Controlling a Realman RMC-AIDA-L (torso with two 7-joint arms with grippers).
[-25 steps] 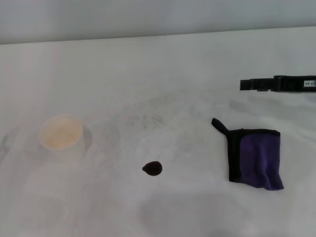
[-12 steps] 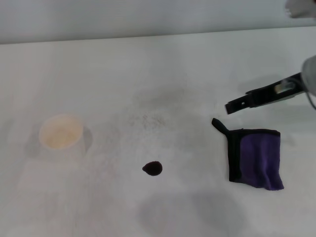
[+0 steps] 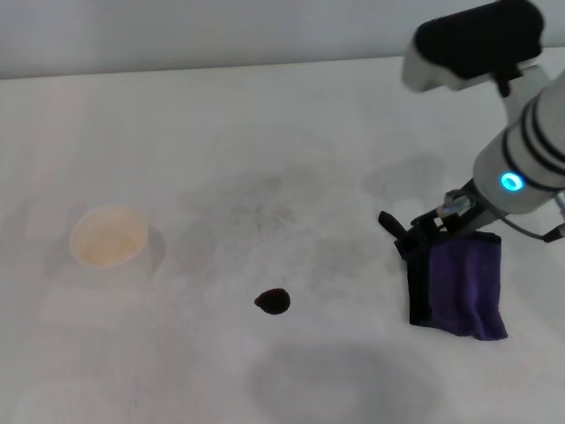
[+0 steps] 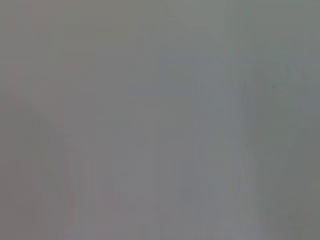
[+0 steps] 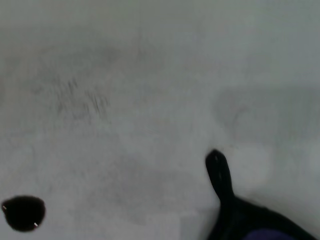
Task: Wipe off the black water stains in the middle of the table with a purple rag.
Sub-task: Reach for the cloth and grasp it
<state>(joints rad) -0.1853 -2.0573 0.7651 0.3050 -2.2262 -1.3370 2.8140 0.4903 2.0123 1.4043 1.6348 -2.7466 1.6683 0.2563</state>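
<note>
Right tool (image 3: 430, 231) above purple rag's (image 3: 463, 283) top-left, looped corner

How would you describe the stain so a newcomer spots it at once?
Start with the white table. Between the pale cup on the robot's left and the purple rag on its right, nearer the robot, lies the stain. It is one small, solid, near-black rounded blot, unlike the faint grey speckled smudges behind it.

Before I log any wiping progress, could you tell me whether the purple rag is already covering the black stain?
No, in the head view the purple rag lies on the table well apart from the uncovered black stain.
</note>
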